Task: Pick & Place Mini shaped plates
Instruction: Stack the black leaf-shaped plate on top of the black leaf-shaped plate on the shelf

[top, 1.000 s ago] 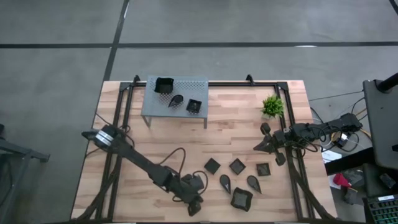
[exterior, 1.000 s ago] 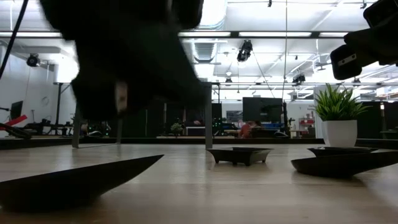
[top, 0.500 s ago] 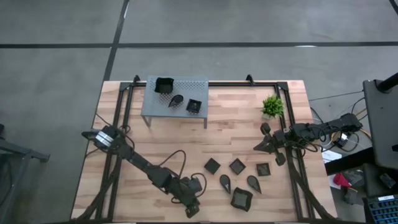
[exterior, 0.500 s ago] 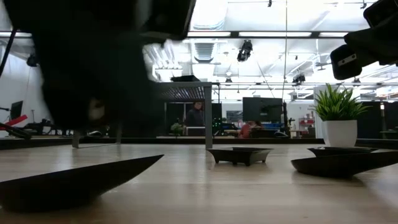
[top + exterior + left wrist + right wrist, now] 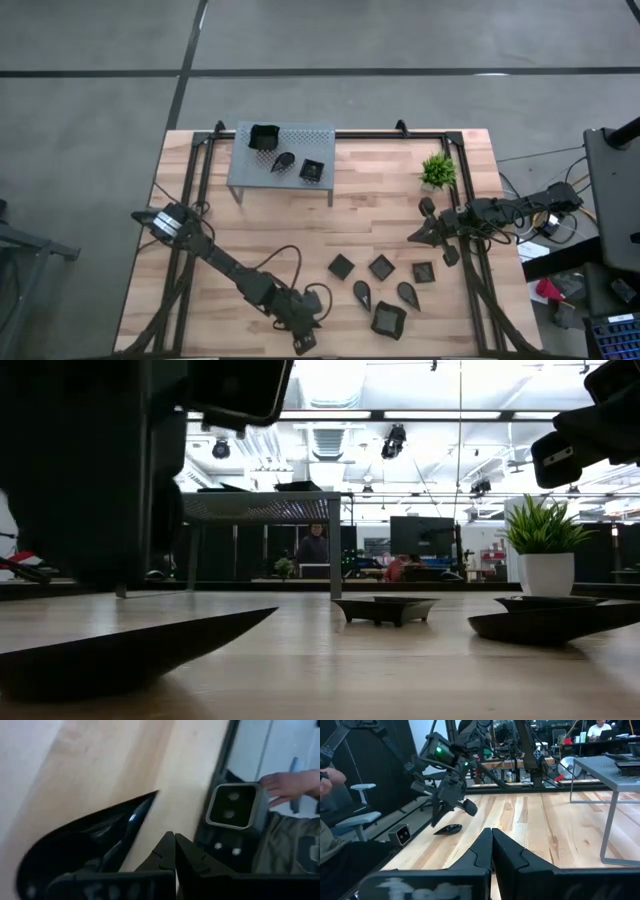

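High view: the left hand (image 5: 303,343) sits at the lower centre edge of the tabletop (image 5: 380,215), fingers pressed together, holding nothing. The right hand (image 5: 415,236) waits at centre right, also closed and empty. Six mini shaped plates (image 5: 381,267) lie loose at lower centre right; three more rest on the grey stand (image 5: 280,175) at upper centre. One green plant (image 5: 437,171) stands at upper right.

Low view: at least four plates show, one at lower left, at least one at centre, two at lower right.

Left wrist view: one teardrop plate (image 5: 85,850) lies just beside the closed fingers.

Right wrist view: one plate lies under the left arm, left of centre.
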`<state>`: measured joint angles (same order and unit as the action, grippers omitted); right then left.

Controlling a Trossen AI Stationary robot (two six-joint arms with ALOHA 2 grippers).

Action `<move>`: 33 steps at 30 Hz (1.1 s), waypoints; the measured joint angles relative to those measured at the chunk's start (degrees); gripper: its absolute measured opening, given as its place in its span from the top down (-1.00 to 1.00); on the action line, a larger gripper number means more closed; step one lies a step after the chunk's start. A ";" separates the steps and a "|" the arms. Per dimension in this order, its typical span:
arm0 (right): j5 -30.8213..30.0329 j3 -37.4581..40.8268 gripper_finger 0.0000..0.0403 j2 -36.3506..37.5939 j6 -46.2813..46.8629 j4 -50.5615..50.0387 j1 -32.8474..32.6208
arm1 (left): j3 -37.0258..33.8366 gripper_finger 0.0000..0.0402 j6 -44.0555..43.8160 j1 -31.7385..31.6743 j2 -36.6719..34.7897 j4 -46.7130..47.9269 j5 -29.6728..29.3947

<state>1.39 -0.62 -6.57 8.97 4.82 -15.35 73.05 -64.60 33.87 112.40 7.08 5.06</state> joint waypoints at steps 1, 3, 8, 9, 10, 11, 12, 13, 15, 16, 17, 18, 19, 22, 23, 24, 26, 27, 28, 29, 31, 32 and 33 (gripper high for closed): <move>0.00 -0.01 0.96 0.00 0.00 0.00 0.00 | -0.10 1.00 -0.11 -0.02 0.00 0.69 -0.02; -0.01 -0.01 0.96 0.00 0.00 0.00 0.00 | -0.12 1.00 -0.47 0.07 0.00 3.94 -0.10; 0.00 -0.01 0.96 0.00 0.00 0.00 0.00 | -0.19 1.00 -1.97 0.58 0.00 7.29 0.70; 0.00 0.00 0.96 0.00 0.00 0.00 0.00 | -0.19 1.00 -1.99 0.83 0.00 7.19 1.20; 0.00 -0.02 0.96 0.00 0.00 0.00 0.00 | -0.19 1.00 -2.03 1.03 0.00 7.19 1.66; 0.00 0.00 0.96 0.00 0.00 0.00 0.00 | -0.19 1.00 -2.08 1.14 0.00 7.19 1.75; 0.00 -0.02 0.96 0.00 0.00 0.00 0.00 | -0.19 1.00 -2.07 1.24 0.00 7.13 2.15; 0.00 -0.01 0.96 0.00 0.00 0.00 0.00 | -0.19 1.00 -1.97 1.23 0.00 7.10 2.94; 0.00 0.00 0.96 0.00 0.00 0.00 0.00 | -0.19 1.00 -1.38 1.20 0.00 7.27 3.23; 0.00 0.00 0.96 0.00 0.00 -0.01 0.00 | -0.19 1.00 -1.23 1.18 -0.01 7.62 3.26; 0.00 0.00 0.96 0.00 0.00 0.00 0.00 | -0.19 1.00 -1.12 1.17 -0.03 8.21 3.26; 0.00 0.00 0.96 0.00 0.00 0.00 0.00 | -0.19 1.00 -1.10 1.14 -0.04 8.98 3.43; 0.00 -0.01 0.96 0.00 0.00 0.00 0.00 | -0.19 1.00 -1.09 1.14 -0.04 10.15 3.67; 0.00 0.00 0.96 0.00 0.00 0.00 0.00 | -0.19 1.00 -0.69 1.18 -0.17 13.92 4.45; 0.00 -0.01 0.96 0.00 0.00 0.00 0.00 | -0.19 1.00 -0.65 1.18 -0.32 15.41 4.92; 0.00 0.00 0.96 0.00 0.00 0.00 0.00 | -0.18 1.00 -0.56 1.18 -0.60 16.55 5.01; 0.00 0.00 0.96 0.02 0.00 -0.02 0.02 | -0.19 1.00 -0.43 1.18 -1.11 19.44 4.27; -0.01 -0.01 0.96 0.02 0.00 -0.01 0.01 | -0.19 1.00 0.02 1.20 -1.23 19.87 3.14; 0.00 -0.01 0.96 0.01 0.00 0.00 0.00 | -0.19 1.00 0.46 1.21 -1.47 20.05 2.11; 0.00 -0.01 0.96 0.00 0.00 -0.01 0.00 | -0.19 1.00 0.88 1.24 -1.74 20.19 0.59; 0.00 0.00 0.96 0.02 0.00 0.00 0.00 | -0.21 1.00 1.29 0.96 -2.54 20.02 -2.66; 0.00 -0.02 0.96 0.02 0.00 0.00 0.00 | -0.21 1.00 1.65 0.96 -2.95 20.32 -4.70; -0.02 -0.01 0.96 0.00 0.00 0.00 0.00 | -0.21 1.00 1.85 0.89 -3.29 20.53 -5.47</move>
<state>1.37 -0.63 -6.57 8.97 4.82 -15.35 72.84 -62.75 34.76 109.11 27.60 -0.41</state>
